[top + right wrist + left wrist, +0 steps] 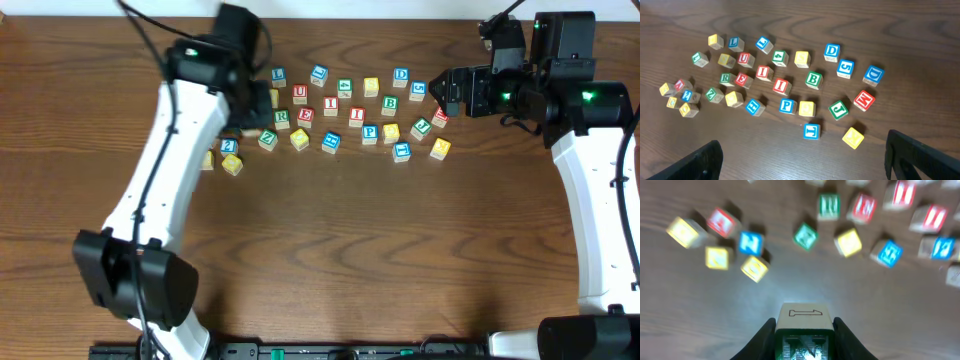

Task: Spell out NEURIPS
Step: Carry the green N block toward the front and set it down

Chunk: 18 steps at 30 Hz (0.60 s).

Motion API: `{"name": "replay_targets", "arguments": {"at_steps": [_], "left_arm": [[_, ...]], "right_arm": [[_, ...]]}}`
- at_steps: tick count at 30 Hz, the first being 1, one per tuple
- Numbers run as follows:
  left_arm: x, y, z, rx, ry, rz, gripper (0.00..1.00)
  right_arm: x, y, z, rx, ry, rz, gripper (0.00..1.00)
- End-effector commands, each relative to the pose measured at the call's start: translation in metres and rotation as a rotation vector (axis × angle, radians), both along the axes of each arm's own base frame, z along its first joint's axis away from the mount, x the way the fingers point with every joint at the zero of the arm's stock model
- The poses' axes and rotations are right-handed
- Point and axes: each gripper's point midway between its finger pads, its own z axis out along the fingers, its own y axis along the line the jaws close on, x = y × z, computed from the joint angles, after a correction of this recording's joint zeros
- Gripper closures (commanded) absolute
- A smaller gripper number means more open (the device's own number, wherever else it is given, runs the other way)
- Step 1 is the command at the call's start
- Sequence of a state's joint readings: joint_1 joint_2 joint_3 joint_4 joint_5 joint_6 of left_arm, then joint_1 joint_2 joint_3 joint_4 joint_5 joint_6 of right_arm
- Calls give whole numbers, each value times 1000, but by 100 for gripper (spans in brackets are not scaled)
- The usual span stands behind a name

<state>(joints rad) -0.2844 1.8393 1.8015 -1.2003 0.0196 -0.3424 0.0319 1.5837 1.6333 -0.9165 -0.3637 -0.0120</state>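
My left gripper is shut on a wooden block with a green N on its near face, and holds it above the table. In the overhead view this gripper is at the left end of the block cluster. Loose on the table lie a red U, a green R, a red E, two red I blocks and a blue P. I see an S block. My right gripper is open and empty, right of the cluster in the overhead view.
Other letter blocks lie scattered: green B, blue D, red M, green J, blue T, a yellow block. A small group lies at the cluster's left. Bare wood table lies in front.
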Motion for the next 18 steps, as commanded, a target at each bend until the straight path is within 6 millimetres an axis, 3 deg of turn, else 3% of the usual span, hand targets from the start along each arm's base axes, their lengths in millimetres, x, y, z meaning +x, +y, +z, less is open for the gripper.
{"name": "replay_targets", "arguments": {"at_steps": [1, 9, 18], "left_arm": [[-20, -9, -37, 33, 104, 15, 77], [-40, -11, -108, 50, 160, 34, 77], [-42, -13, -152, 31, 111, 27, 77]], "right_arm": [[0, 0, -4, 0, 8, 10, 1], [0, 0, -4, -1, 8, 10, 1], [0, 0, -4, -1, 8, 10, 1]]}}
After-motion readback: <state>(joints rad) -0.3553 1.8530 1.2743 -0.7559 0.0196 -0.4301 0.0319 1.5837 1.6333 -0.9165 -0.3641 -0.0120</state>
